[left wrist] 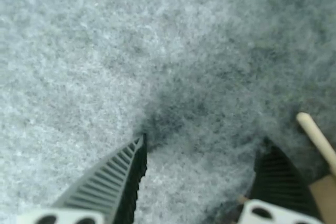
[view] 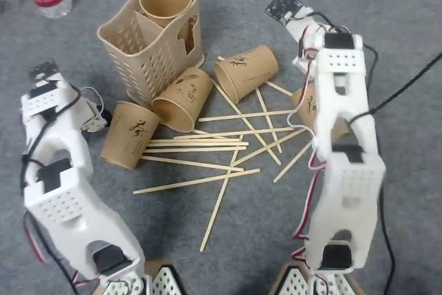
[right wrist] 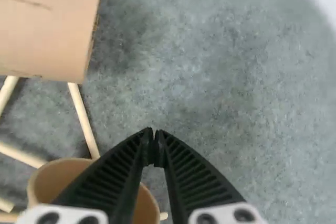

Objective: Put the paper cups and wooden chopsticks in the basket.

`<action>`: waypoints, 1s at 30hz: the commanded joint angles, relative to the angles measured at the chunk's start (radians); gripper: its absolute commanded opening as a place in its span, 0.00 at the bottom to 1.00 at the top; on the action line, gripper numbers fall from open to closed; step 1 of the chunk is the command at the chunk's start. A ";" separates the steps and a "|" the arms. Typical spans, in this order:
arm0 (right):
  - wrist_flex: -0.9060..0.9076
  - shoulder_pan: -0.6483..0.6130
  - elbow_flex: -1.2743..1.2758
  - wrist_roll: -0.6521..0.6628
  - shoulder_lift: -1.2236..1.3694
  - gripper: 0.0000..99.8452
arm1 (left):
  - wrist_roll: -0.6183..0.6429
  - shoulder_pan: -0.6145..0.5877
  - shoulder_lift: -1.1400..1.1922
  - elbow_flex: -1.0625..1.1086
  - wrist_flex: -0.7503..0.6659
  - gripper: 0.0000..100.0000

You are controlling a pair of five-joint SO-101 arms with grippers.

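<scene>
My right claw (right wrist: 154,142), clenched on nothing, hangs just beside a tipped paper cup (right wrist: 52,179), its nearest piece; my left claw (left wrist: 205,145) gapes open near a second cup (view: 131,135). Chopsticks (view: 207,146) lie scattered, mostly crosswise, between the arms, with the basket (view: 138,60) beyond.

The high view looks steeply down on the whole worktop (view: 242,18) from the arms' edge. Both wrist views face it closely; the right one shares a paper cup (right wrist: 42,24) with the high view.
</scene>
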 commanded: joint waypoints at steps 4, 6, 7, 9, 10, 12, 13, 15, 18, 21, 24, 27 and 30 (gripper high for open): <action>0.390 0.010 -0.678 -0.008 0.245 0.01 | 0.012 0.014 -0.049 -0.001 -0.020 0.31; 0.481 0.005 -0.772 -0.005 0.303 0.01 | 0.012 0.014 -0.048 -0.001 -0.020 0.31; 0.526 0.002 -0.801 0.009 0.317 0.01 | 0.012 0.014 -0.048 -0.001 -0.020 0.31; 0.542 0.008 -0.816 0.015 0.326 0.01 | 0.012 0.014 -0.048 -0.001 -0.020 0.31; 0.542 0.019 -0.802 0.015 0.320 0.01 | 0.012 0.014 -0.048 -0.001 -0.020 0.31; 0.542 0.038 -0.747 0.015 0.298 0.01 | 0.012 0.012 -0.048 -0.001 -0.020 0.31; 0.541 0.044 -0.701 0.017 0.288 0.01 | 0.012 0.012 -0.048 -0.001 -0.020 0.31; 0.539 0.045 -0.595 0.018 0.262 0.01 | 0.012 0.012 -0.046 -0.001 -0.020 0.31; 0.538 0.044 -0.451 0.020 0.214 0.01 | 0.012 0.012 -0.046 -0.001 -0.020 0.31; 0.539 0.042 -0.339 0.020 0.151 0.01 | 0.012 0.012 -0.046 -0.001 -0.020 0.31; 0.541 0.045 -0.242 0.020 0.062 0.01 | 0.012 0.014 -0.046 -0.001 -0.020 0.31; 0.542 0.064 -0.094 0.020 -0.068 0.01 | 0.012 0.014 -0.046 -0.001 -0.020 0.31; 0.542 0.091 0.118 0.023 -0.231 0.01 | 0.012 0.014 -0.046 -0.001 -0.020 0.31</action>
